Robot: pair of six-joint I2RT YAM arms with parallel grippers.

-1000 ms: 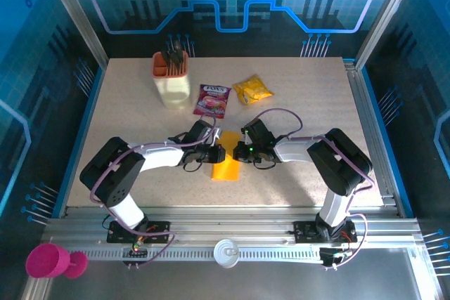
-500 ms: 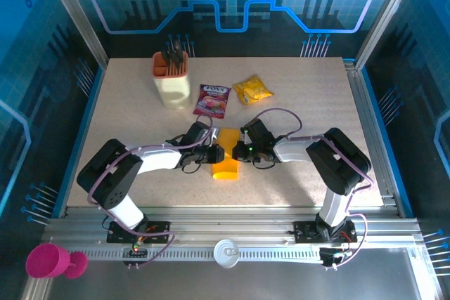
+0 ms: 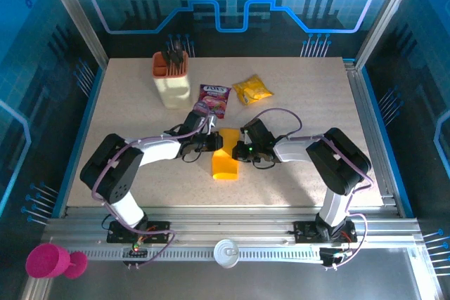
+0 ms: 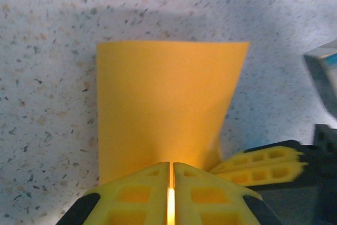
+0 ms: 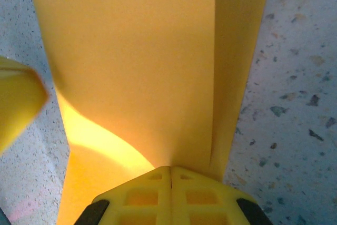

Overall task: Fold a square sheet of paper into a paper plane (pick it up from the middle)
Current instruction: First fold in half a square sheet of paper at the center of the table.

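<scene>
Top view, left to right:
- Pink cup (image 3: 48, 261) sits off the counter (image 3: 316, 103), at the near-left corner of the frame.
- Beige holder (image 3: 172, 80) with an orange top stands upright at the far left of the counter.
- Purple printed packet (image 3: 213, 99) lies flat just right of the holder.
- Left hand (image 3: 216, 144) is low over mid-counter and reaches in from the left. It is just over the left edge of the square sheet of paper (image 3: 225, 163).
- The sheet is folded narrower. It shows as an orange-yellow strip running from between the two hands toward the near edge.
- Right hand (image 3: 237, 149) comes in from the right, clenched on the sheet's opposite edge.
- Crinkled yellow snack packet (image 3: 252, 89) lies beyond the hands, right of the purple one and apart from it.

Left wrist:
- Left hand (image 4: 169, 193) has its fingers slightly apart, with only a thin yellow sliver between them.
- The sheet (image 4: 163, 109) lies below the fingers on the speckled counter. Its far edge is straight and its right side is lifted slightly.
- Right hand's fingers (image 4: 258, 164) sit at the sheet's right edge.

Right wrist:
- Right hand (image 5: 171, 183) is shut on the sheet (image 5: 131, 61), and the paper puckers into the pinch.
- Two layers are visible, with the lower one sticking out as a strip on the right.
</scene>
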